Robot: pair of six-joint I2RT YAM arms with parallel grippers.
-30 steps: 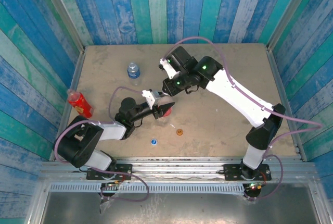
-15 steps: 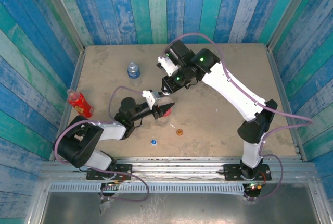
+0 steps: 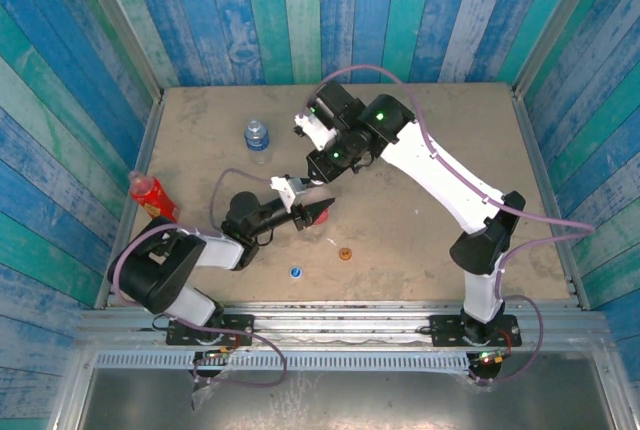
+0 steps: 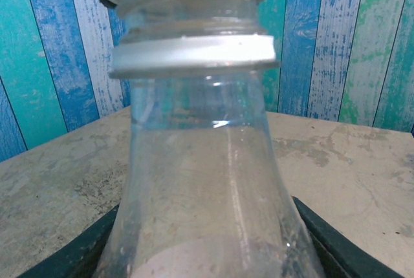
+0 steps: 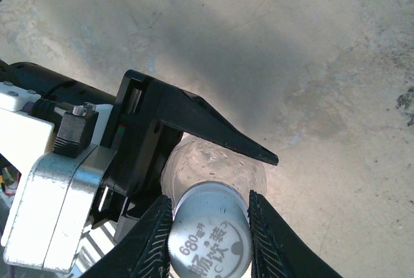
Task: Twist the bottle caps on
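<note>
My left gripper (image 3: pixel 311 213) is shut on the clear bottle with the red label (image 3: pixel 320 214), which stands upright near the table's middle. In the left wrist view the bottle (image 4: pixel 207 181) rises between my dark fingers (image 4: pixel 339 249). The white cap (image 5: pixel 209 239) sits on the bottle's neck, and my right gripper (image 5: pixel 209 223) is shut on it from above. The bottle's shoulder (image 5: pixel 217 161) shows beneath the cap. The blue cap (image 3: pixel 296 272) and the orange cap (image 3: pixel 346 253) lie loose on the table in front. The blue-label bottle (image 3: pixel 257 135) stands at the back left, the red bottle (image 3: pixel 152 197) at the left edge.
A thin white scrap (image 3: pixel 333 241) lies just in front of the held bottle. Blue and green plank walls (image 3: pixel 90 100) close in the table on three sides. The right arm (image 3: pixel 440 175) reaches across from the right.
The right arm's wrist has turned and shifted slightly left over the bottle, and its elbow has swung inward. The left arm and the bottle have stayed in place.
</note>
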